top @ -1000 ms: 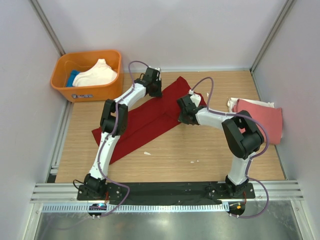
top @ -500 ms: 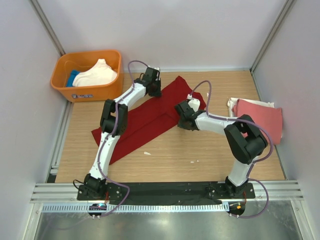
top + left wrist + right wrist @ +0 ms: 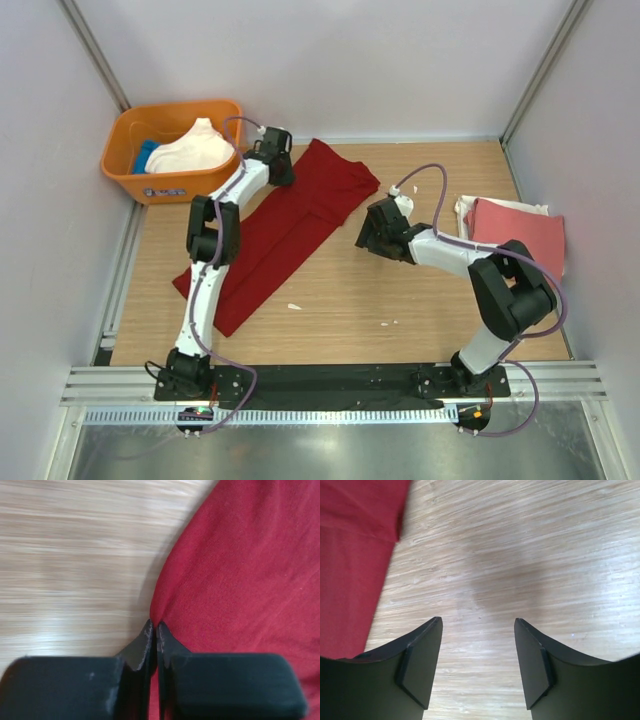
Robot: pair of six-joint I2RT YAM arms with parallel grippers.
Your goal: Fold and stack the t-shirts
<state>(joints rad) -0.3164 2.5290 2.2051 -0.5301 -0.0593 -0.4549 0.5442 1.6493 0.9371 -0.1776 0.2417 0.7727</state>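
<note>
The wooden table (image 3: pixel 400 300) fills the middle of the top view. The dark red t-shirt (image 3: pixel 290 225) lies across it as a long band, running from the upper centre down to the lower left. We take it as partly folded lengthwise, so the fold is not finished.

In the upper left corner, the orange tub (image 3: pixel 185 186) holds a cream t-shirt (image 3: pixel 195 150) and a blue t-shirt (image 3: pixel 147 155), presumably waiting their turn. At the right edge, a salmon-pink t-shirt (image 3: pixel 520 235) lies on a white t-shirt (image 3: pixel 465 208), which we read as the start of the stack.

The left gripper (image 3: pixel 281 170) is at the shirt's upper end. Its fingers are pressed together on the red hem, likely to pull the cloth straight.

The right gripper (image 3: pixel 368 238) hangs over bare wood just right of the shirt. Its fingers are well apart and hold nothing.
</note>
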